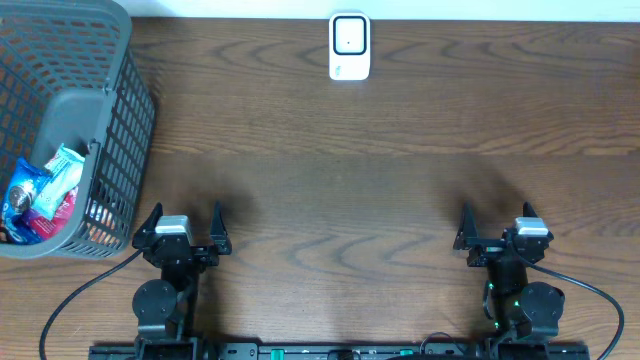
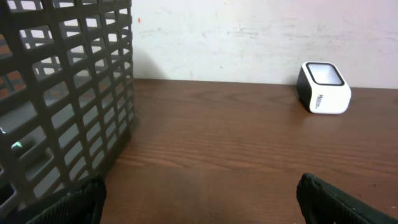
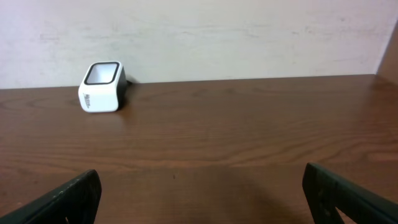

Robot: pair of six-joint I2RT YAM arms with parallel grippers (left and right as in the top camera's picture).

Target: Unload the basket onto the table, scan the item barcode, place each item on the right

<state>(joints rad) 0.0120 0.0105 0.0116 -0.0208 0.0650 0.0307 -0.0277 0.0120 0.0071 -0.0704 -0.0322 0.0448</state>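
A small white barcode scanner (image 1: 349, 45) (image 2: 324, 87) (image 3: 101, 87) with a dark window stands at the table's far edge, near the middle. Several packaged items lie in the grey basket (image 1: 125, 90) (image 2: 68, 93) at the left, among them a blue packet (image 1: 22, 196) and a light blue and white packet (image 1: 63, 168). My left gripper (image 1: 186, 212) (image 2: 199, 200) sits at the near edge just right of the basket, open and empty. Near the front right, my right gripper (image 1: 497, 214) (image 3: 202, 196) is open too, with only bare wood between its fingers.
The brown wooden table (image 1: 350, 180) stretches between the grippers and the scanner. A pale wall runs behind the scanner. The basket's right wall rises close to my left gripper's left finger (image 2: 71, 205). Cables trail from both arm bases at the front edge.
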